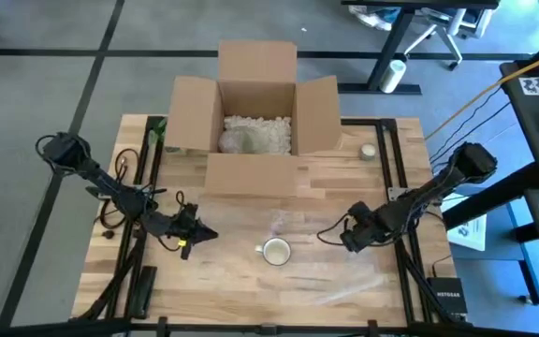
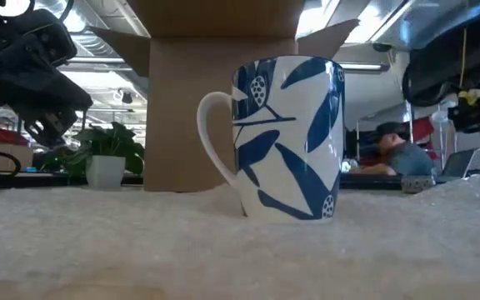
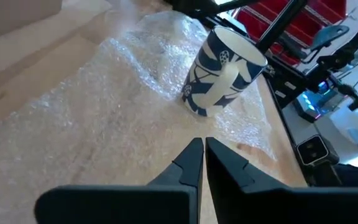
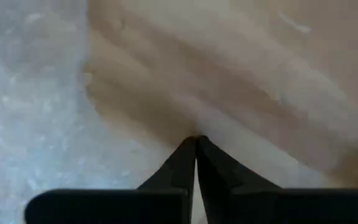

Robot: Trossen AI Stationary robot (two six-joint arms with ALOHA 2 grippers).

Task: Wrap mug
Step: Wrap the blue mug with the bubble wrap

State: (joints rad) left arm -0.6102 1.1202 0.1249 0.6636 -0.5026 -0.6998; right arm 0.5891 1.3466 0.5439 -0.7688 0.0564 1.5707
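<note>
Open cardboard box [image 1: 256, 112] at table's far edge, pale packing fill [image 1: 255, 136] inside. Small pale round thing [image 1: 368, 151] right of box. Potted plant [image 2: 107, 158] on table, left of box.

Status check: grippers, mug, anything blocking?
Left gripper shut, empty, short of the white mug with blue leaf print. Right gripper shut, empty, at the clear bubble wrap sheet's edge. Mug upright on wrap, unwrapped. Nothing blocking.

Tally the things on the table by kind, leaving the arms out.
Mug: 1
Bubble wrap sheet: 1
Cardboard box: 1
Small round item near the box's right side, too small to identify: 1
Potted plant: 1
Total: 5
</note>
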